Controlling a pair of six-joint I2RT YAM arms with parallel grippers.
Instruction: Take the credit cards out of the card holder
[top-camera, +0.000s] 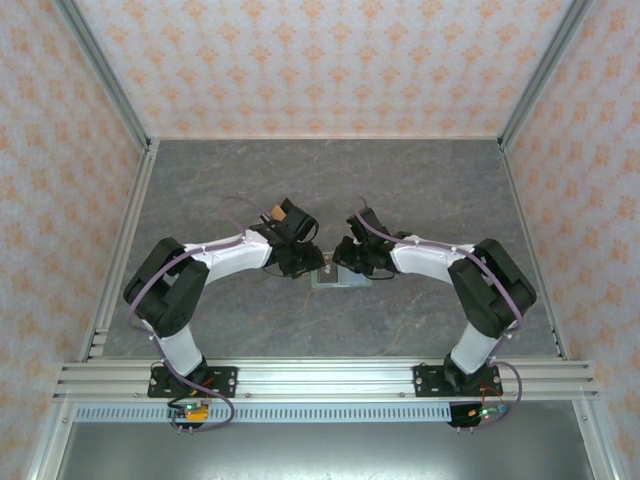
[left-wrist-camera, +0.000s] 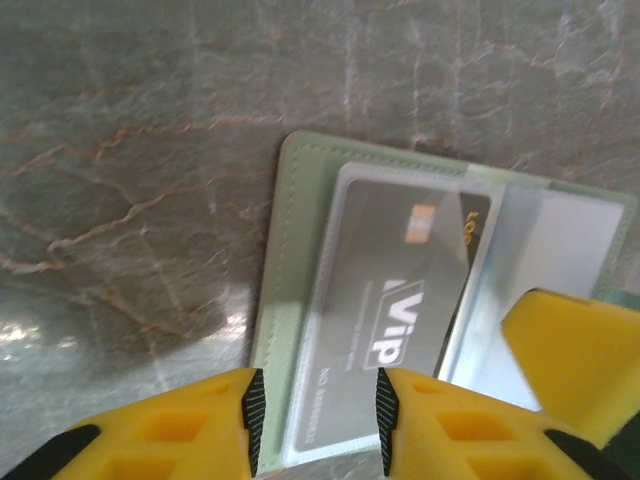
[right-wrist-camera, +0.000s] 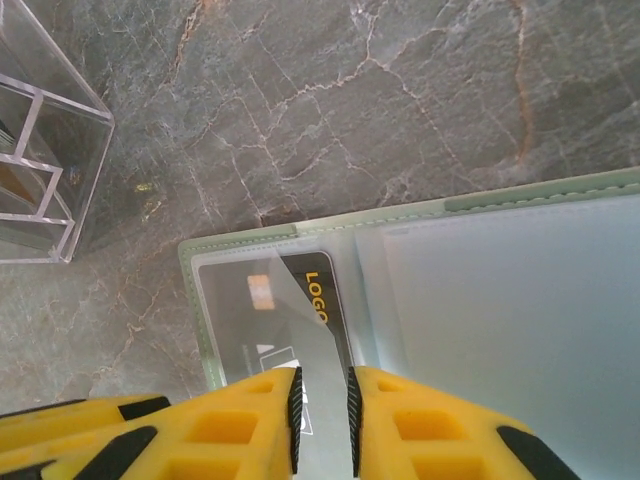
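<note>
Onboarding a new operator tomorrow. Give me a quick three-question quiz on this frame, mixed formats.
1. True or false: the card holder lies opened flat on the table.
2. In the left wrist view, what word is printed in large letters on the grey credit card?
3. In the right wrist view, what stands at the upper left? A) a clear acrylic organizer B) a red mug C) a pair of scissors

Key: 1 true; 2 VIP; 3 A
</note>
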